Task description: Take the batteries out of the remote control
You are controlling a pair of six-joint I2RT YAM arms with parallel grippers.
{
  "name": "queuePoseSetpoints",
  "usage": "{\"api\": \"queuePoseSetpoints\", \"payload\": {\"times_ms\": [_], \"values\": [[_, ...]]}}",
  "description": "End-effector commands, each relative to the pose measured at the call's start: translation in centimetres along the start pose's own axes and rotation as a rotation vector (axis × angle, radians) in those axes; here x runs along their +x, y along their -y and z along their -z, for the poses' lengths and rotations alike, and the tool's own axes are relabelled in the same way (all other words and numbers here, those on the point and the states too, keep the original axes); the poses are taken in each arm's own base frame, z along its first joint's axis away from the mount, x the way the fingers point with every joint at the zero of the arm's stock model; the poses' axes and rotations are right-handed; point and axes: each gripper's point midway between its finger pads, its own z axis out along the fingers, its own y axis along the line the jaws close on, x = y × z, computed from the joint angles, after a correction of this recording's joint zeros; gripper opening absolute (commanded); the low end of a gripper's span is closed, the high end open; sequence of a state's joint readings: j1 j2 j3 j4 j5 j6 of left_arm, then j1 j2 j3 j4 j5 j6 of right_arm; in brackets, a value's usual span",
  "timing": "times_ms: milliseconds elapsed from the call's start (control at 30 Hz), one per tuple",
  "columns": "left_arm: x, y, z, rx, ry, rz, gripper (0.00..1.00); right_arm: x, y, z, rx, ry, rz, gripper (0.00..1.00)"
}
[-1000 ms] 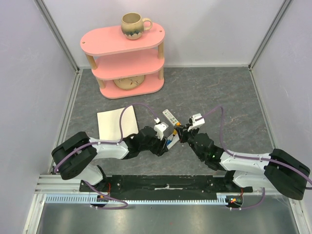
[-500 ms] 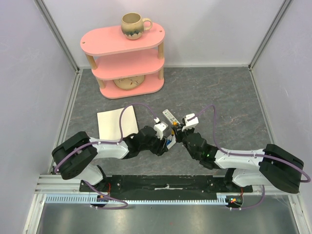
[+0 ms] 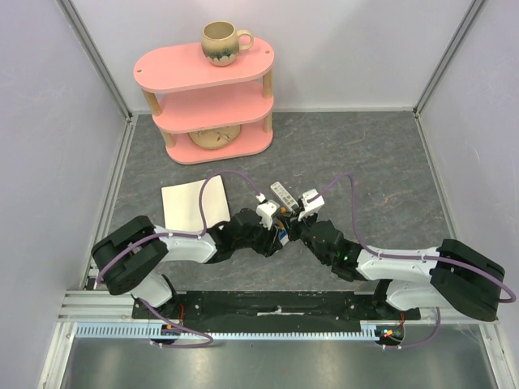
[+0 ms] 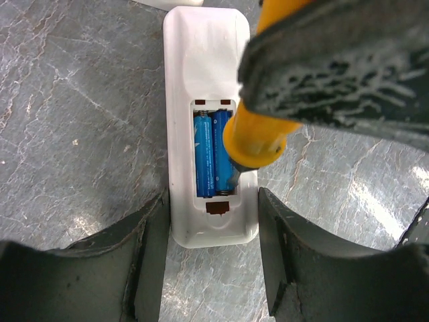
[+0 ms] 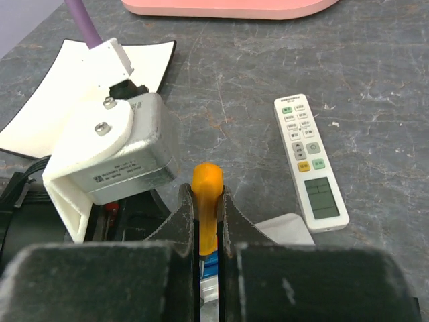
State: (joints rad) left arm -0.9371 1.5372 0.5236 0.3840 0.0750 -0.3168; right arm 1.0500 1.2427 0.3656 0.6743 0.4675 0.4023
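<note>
Right fingers point(image 5: 179, 225) pinch the orange handle of a small screwdriver point(image 5: 206, 184). Only the left wrist view shows its dark tip, which rests at the near end of the right-hand one of two slim blue batteries point(image 4: 209, 151). Both lie side by side in the open bay of a white remote control point(image 4: 204, 60) turned face down. Left fingers point(image 4: 149, 245) clasp that remote's near end by its sides. The right wrist view shows a second white remote point(image 5: 310, 161) lying buttons-up on the grey stone-patterned table point(image 5: 375, 80), with a white sheet point(image 5: 40, 114) off to its left.
</note>
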Motion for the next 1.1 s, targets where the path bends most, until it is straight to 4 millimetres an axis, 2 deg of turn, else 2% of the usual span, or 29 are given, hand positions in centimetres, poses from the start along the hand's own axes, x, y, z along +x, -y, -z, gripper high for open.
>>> {"api": "queuePoseSetpoints", "payload": {"times_ms": [0, 233, 367, 467, 500, 600, 633, 800, 833, 1067], "values": [[5.1, -3.5, 0.4, -0.15, -0.153, 0.082, 0.02, 6.9, 2.1, 2.3, 0.02, -0.234, 0.113, 0.0], [5.6, -3.9, 0.4, -0.161, -0.153, 0.078, 0.02, 3.4, 4.3, 1.8, 0.157, -0.136, 0.193, 0.0], [5.9, -3.7, 0.3, -0.153, -0.162, 0.056, 0.02, 1.8, 4.4, 1.2, 0.18, -0.098, 0.185, 0.0], [6.0, -3.8, 0.5, -0.161, -0.159, 0.041, 0.21, 0.6, 4.5, 1.2, 0.184, -0.068, 0.149, 0.0], [5.8, -3.7, 0.6, -0.161, -0.153, 0.037, 0.42, 0.4, 4.6, 1.3, 0.183, -0.06, 0.138, 0.0], [6.0, -4.0, 0.9, -0.186, -0.149, 0.028, 0.68, -0.9, 4.9, 1.5, 0.177, -0.023, 0.096, 0.0], [6.1, -4.0, 0.9, -0.194, -0.15, 0.028, 0.72, -1.0, 5.0, 1.5, 0.17, -0.021, 0.09, 0.0], [6.8, -4.3, 0.8, -0.236, -0.173, 0.003, 0.79, -2.2, 5.4, 1.5, 0.145, 0.009, 0.037, 0.0], [7.2, -4.7, 0.8, -0.261, -0.184, -0.008, 0.79, -2.3, 5.4, 1.5, 0.138, 0.014, 0.03, 0.0], [7.9, -4.1, -0.3, -0.259, -0.19, -0.098, 0.77, -3.1, 4.2, 1.0, 0.023, 0.059, -0.023, 0.0]]}}
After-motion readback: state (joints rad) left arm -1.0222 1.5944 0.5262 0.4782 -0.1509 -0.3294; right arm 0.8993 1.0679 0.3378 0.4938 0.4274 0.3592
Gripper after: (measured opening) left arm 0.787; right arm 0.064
